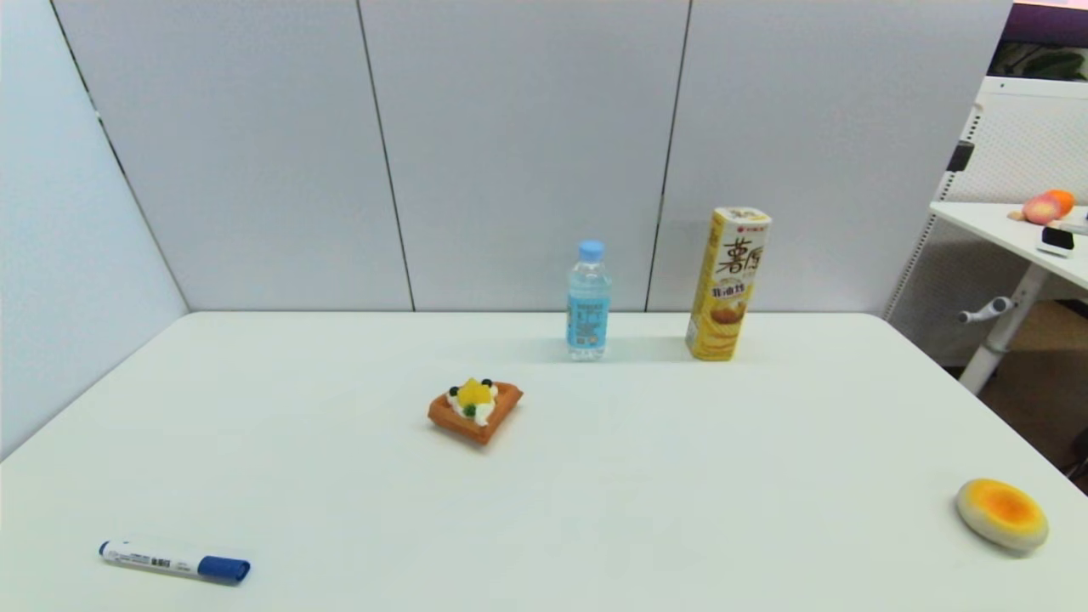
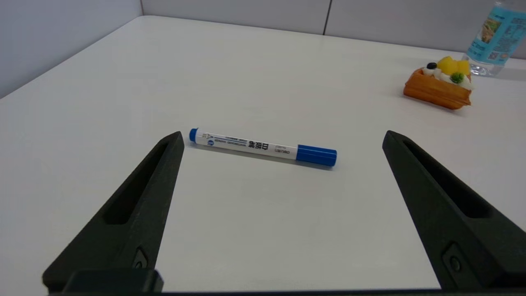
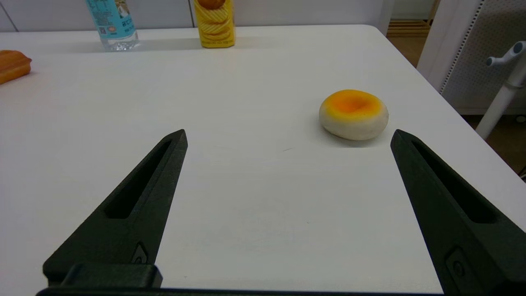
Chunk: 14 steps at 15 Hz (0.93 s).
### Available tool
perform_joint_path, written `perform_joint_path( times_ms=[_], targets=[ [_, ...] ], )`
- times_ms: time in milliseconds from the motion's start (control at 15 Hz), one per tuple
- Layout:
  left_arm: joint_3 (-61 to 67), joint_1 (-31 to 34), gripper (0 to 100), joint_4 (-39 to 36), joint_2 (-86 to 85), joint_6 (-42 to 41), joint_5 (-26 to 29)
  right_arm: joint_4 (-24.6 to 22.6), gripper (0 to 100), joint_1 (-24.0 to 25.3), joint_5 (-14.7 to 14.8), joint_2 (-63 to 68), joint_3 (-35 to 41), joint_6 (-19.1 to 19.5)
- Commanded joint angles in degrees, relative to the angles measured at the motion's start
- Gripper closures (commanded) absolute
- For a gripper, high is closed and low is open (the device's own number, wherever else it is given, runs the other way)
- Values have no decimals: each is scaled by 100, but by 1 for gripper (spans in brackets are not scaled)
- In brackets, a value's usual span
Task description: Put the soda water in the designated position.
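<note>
White desk is seen with nothing on it handled so far; the task is judged not started. Tallest item: the yellow crisps canister, upright near the far edge, to the right of the bottle. The soda water, a clear bottle with light blue cap and label, stands upright near the far edge, about mid-width, apart from the canister and untouched by either arm. Its lower part is also caught at the edge of both wrist views. No mark for the designated position is visible on the desk, so the target patch cannot be located from these views. A waffle-shaped toy lies in front of and left of the bottle, well apart from it. A round orange-topped bun sits near the right front edge; a blue-capped marker lies at the left front. Neither arm shows in the head view; both are judged parked low at the near edge. Left end effector is released, jaws spread wide, empty, with the marker lying just beyond the tips. Right end effector is likewise released and empty, the bun just beside one fingertip. Remaining: reach, grasp, carry, set down, i.e. everything.
</note>
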State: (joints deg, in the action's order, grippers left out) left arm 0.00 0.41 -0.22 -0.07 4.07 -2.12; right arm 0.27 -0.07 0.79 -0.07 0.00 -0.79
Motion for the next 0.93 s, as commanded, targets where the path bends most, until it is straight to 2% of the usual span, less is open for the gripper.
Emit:
perform_joint_path(
  times_ms=[67,267,467,600,733,933],
  targets=[
    [-483,2,0,4,438,-530,133,0,0,-1,0,-1,0,0],
    [-1696,-68,0,57,1994,-1172,643,0,0,-1,0,-1,0,0],
    [-2944,-85,0,22,3576,-1699,863,0,0,7,0,-1,0,0],
    [-3384,-217,0,-198,4604,-1875,1495,0,0,-1,0,-1,0,0],
    [-3753,-569,0,-646,5588,-1928,1882,0,0,-1,0,-1,0,0],
    [-4148,-1263,0,-1885,7118,-1928,2084,0,0,-1,0,-1,0,0]
  ],
)
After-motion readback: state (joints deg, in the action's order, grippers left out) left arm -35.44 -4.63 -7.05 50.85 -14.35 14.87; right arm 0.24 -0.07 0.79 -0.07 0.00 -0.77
